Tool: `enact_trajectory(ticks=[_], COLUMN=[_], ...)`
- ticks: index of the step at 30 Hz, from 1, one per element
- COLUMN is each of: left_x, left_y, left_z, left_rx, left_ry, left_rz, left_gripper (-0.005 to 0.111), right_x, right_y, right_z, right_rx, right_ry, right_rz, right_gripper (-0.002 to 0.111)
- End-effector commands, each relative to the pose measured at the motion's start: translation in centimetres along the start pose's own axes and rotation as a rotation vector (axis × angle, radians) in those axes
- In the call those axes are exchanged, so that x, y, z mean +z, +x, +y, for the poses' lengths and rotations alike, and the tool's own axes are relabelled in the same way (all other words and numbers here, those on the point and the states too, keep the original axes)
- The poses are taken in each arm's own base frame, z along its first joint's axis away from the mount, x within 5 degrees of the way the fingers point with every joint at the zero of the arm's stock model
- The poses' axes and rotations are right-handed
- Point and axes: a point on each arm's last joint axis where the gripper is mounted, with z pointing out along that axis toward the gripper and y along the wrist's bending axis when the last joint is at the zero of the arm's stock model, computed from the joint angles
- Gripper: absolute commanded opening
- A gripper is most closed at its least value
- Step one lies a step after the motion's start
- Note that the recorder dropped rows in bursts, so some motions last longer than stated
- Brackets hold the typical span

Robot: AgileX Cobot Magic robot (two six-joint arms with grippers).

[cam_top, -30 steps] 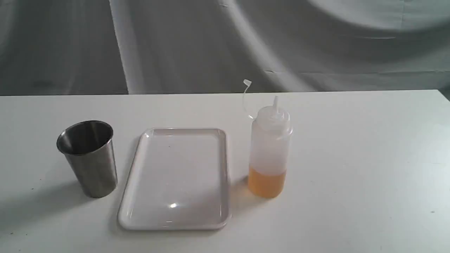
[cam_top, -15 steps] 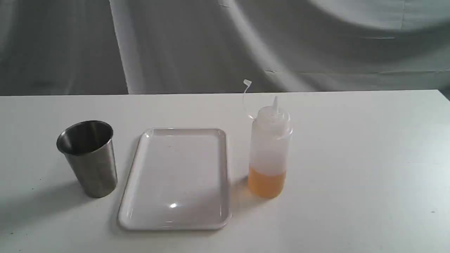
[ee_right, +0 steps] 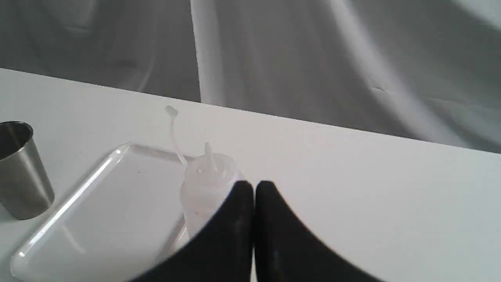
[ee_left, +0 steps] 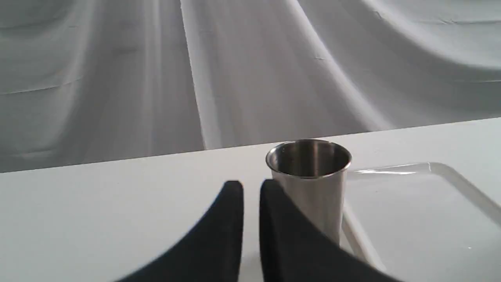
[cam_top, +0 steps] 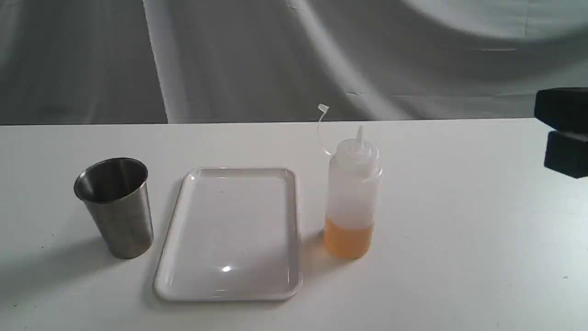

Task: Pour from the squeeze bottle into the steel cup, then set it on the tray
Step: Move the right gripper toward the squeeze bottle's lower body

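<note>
The squeeze bottle (cam_top: pixel 351 197) stands upright on the table just right of the tray (cam_top: pixel 229 234), with amber liquid in its bottom part and its cap hanging off the nozzle on its strap. The steel cup (cam_top: pixel 112 207) stands upright left of the tray. My right gripper (cam_top: pixel 546 132) shows at the far right edge, well apart from the bottle. In the right wrist view the right gripper (ee_right: pixel 254 188) is shut and empty, with the bottle (ee_right: pixel 205 184) beyond it. My left gripper (ee_left: pixel 251 188) is shut, holding nothing, short of the cup (ee_left: pixel 309 184); it is outside the exterior view.
The white table (cam_top: pixel 459 257) ends at a grey draped cloth backdrop (cam_top: pixel 275 55) along its far edge. The tray (ee_left: pixel 450 172) lies close beside the cup, and nothing rests on it.
My right gripper has come into the exterior view from the right edge. The bottle, cup and tray have not moved.
</note>
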Motion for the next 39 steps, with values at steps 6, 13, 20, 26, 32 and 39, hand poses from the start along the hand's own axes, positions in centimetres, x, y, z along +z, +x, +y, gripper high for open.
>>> enact_trajectory(ticks=[6, 13, 20, 26, 32, 39], left_x=[0.0, 0.0, 0.0, 0.0, 0.0, 0.0], left_y=[0.1, 0.1, 0.1, 0.1, 0.1, 0.1], left_z=[0.0, 0.0, 0.0, 0.0, 0.0, 0.0], left_rx=[0.001, 0.001, -0.001, -0.001, 0.001, 0.001], left_ry=[0.005, 0.005, 0.005, 0.005, 0.005, 0.005], left_rz=[-0.002, -0.002, -0.002, -0.002, -0.002, -0.002], left_gripper=[0.008, 0.008, 0.008, 0.008, 0.008, 0.008], right_x=[0.8, 5.3, 9.6, 11.9, 13.6, 15.1], right_y=[-1.0, -0.1, 3.9, 9.0, 13.0, 16.0], right_z=[0.1, 0.2, 2.3, 2.9, 2.9, 2.8], right_rx=[-0.084, -0.1, -0.113, -0.106, -0.104, -0.075], right_ry=[0.003, -0.008, -0.1, -0.12, -0.126, -0.107], right_rz=[-0.105, -0.093, -0.151, -0.014, 0.016, 0.062], right_gripper=[0.0, 0.0, 0.0, 0.0, 0.0, 0.0])
